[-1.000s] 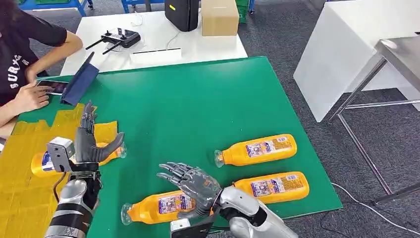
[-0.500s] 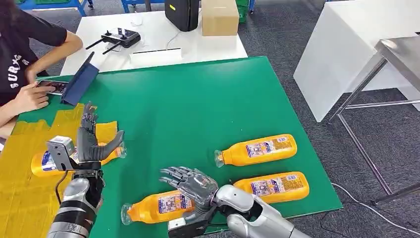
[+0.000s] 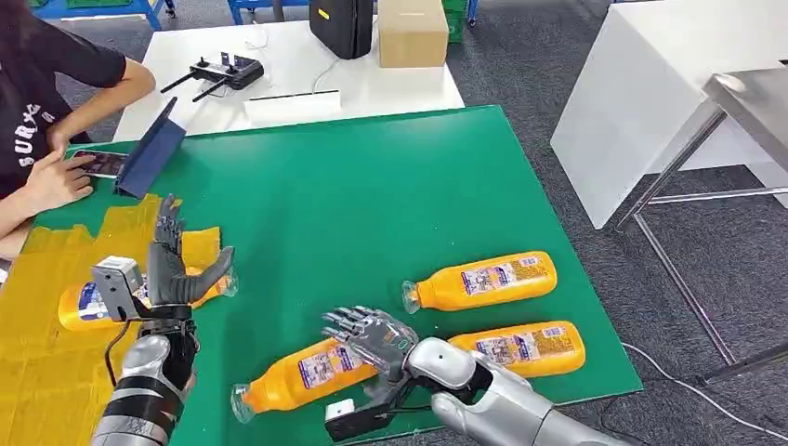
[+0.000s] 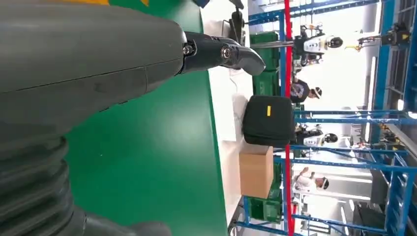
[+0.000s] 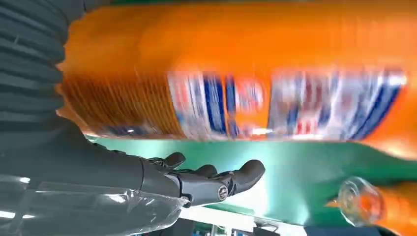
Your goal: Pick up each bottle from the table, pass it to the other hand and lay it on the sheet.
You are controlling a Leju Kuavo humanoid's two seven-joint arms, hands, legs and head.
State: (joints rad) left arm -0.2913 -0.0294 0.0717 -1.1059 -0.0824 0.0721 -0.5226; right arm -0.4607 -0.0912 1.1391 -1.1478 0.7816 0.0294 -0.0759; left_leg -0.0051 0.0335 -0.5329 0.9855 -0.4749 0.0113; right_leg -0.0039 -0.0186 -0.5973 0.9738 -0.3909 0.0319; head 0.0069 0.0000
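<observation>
Bottles (image 3: 307,372) seen as glossy orange plastic with printed paper-like labels, clear caps. Table cover (image 3: 372,204) is matt green, smooth. Sheet (image 3: 37,353) is matt yellow, slightly creased. Right hand (image 3: 372,339) shown in dark grey matt plastic; forearm polished silver metal. Box (image 3: 412,32) is plain cardboard.

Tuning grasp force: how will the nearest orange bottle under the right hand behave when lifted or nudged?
The nearest orange bottle lies on its side with a round body, so it will likely roll if nudged. It looks full of orange liquid, so probably heavy for its size. Its glossy label could be slippery under the right hand, whose fingers are spread over it.
</observation>
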